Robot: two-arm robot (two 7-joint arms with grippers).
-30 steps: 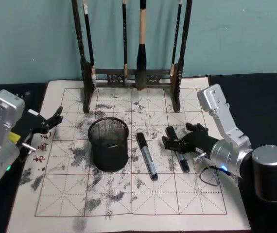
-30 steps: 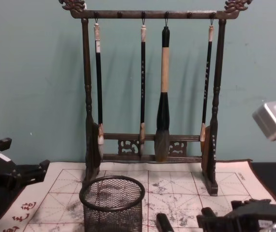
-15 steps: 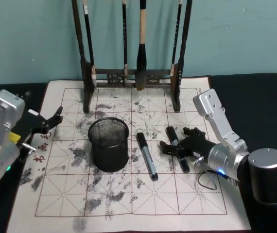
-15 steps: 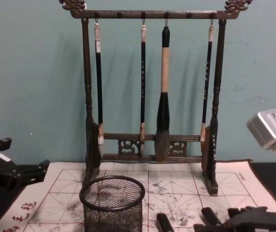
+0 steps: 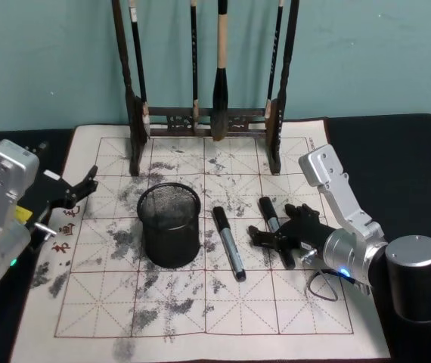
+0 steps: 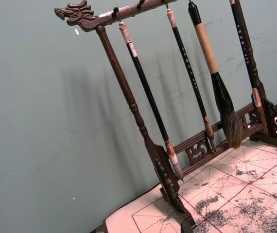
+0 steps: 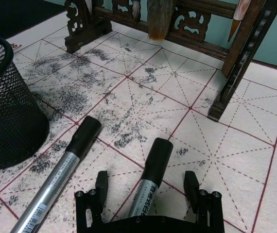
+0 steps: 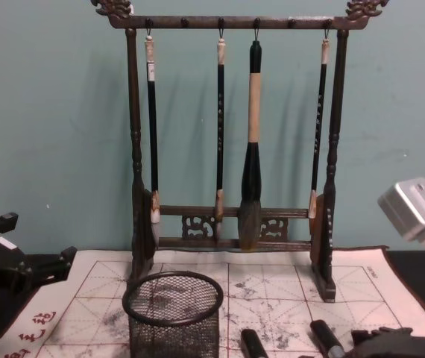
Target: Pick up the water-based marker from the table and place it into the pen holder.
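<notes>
Showing, in head view, the right gripper low over the water-based marker, right of the pen holder; left gripper parked left, aperture indeterminate. Right wrist view: jaws wide, straddling the marker without contact.

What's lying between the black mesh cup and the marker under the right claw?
Another marker lies there on the paper mat, touching neither, clearest in the head view.
</notes>
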